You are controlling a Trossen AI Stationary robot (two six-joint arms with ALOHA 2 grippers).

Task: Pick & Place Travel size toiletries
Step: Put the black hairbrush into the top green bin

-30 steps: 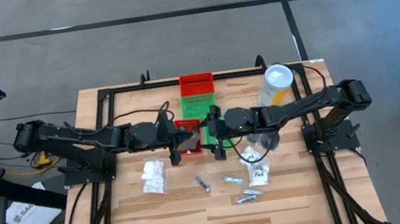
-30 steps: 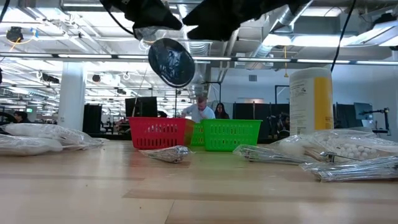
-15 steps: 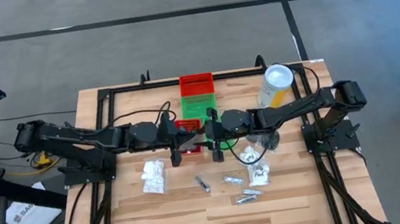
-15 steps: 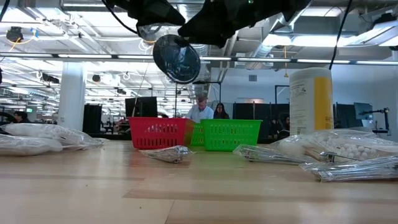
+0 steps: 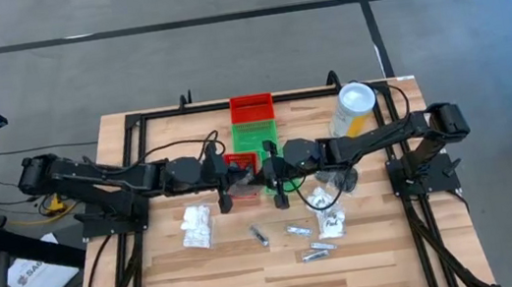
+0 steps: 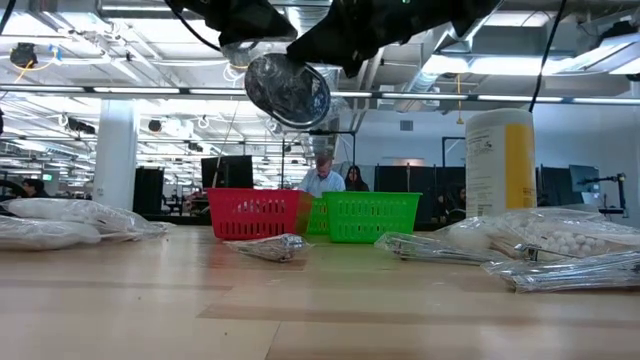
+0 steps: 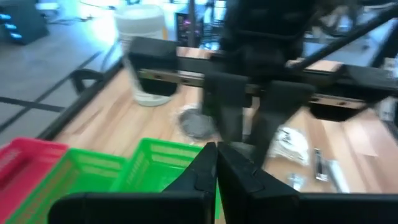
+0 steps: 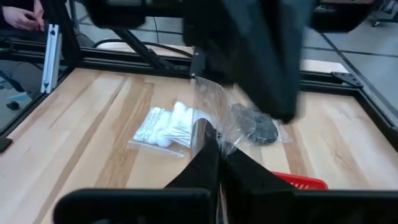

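Observation:
One of the travel size toiletries, a flat dark round tin in a clear plastic bag (image 6: 288, 90), hangs in the air above the red tray (image 5: 237, 161) and green tray (image 5: 251, 139) at mid-table. My left gripper (image 5: 243, 173) and my right gripper (image 5: 264, 169) meet tip to tip there, both shut on the bag. More toiletries lie on the table's near half: white sachets (image 5: 196, 226), silvery tubes (image 5: 297, 229) and clear bags (image 5: 326, 199). My left gripper comes from the table's left and has the bag's upper edge (image 6: 243, 52); its own fingers hide the exact spot. The bag hangs below it, clear of the trays. My right gripper pinches a fold of the clear plastic (image 8: 214, 134) between its two fingers, beside the tin (image 8: 255, 127), coming from the table's right. The plastic runs on from its fingers to the left gripper, and the tin hangs in the air.
A second red tray (image 5: 252, 109) stands behind the green one. A tall yellow canister with a white lid (image 5: 354, 108) stands at the far right. A black metal frame (image 5: 134, 120) borders the table. A bag of cotton swabs (image 8: 165, 127) lies on the wood.
My right gripper has moved toward the left gripper and shut on the hanging bag. The bag with the tin has shifted a little up and toward the table's right. The left gripper has kept its hold.

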